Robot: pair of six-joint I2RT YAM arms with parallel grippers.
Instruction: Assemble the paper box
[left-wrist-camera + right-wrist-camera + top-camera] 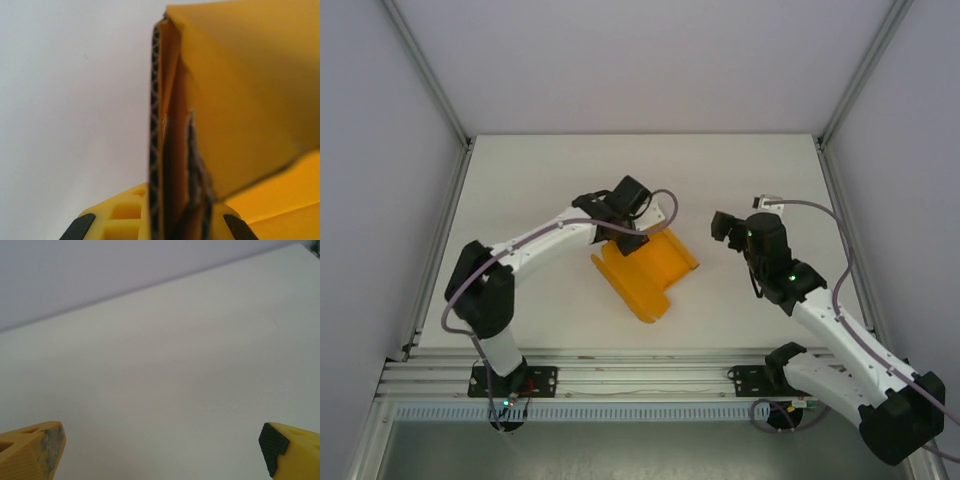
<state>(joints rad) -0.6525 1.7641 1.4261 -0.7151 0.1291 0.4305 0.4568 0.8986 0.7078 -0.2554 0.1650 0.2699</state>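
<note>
One paper box (645, 275) lies on the white table (570, 170), about midway across it and nearer the arms' side than the far wall. It is orange-yellow card, half-formed rather than flat. From above it shows a broad panel with raised sides, a rounded flap at its left end and a notched edge toward the arms. In the left wrist view the paper box (240, 100) shows its cut edge standing upright, with dark wavy fluting between the two skins. A smooth folded panel slopes away to the right, and there is a frayed grey patch on an inner layer low down. There are two arms and two grippers. The left gripper (623, 232) sits at the far left corner of the box. In its own camera the left gripper (160, 230) is closed on the doubled card, with a yellow finger (120, 215) pressed against the left side — the dark pads showing just outside. The right gripper (724, 228) hangs to the right of the box, clear of it and level with its far edge. Seen from its wrist, the right gripper (160, 452) is spread wide — one yellow fingertip (32, 452) at each lower corner and bare table between them.
</note>
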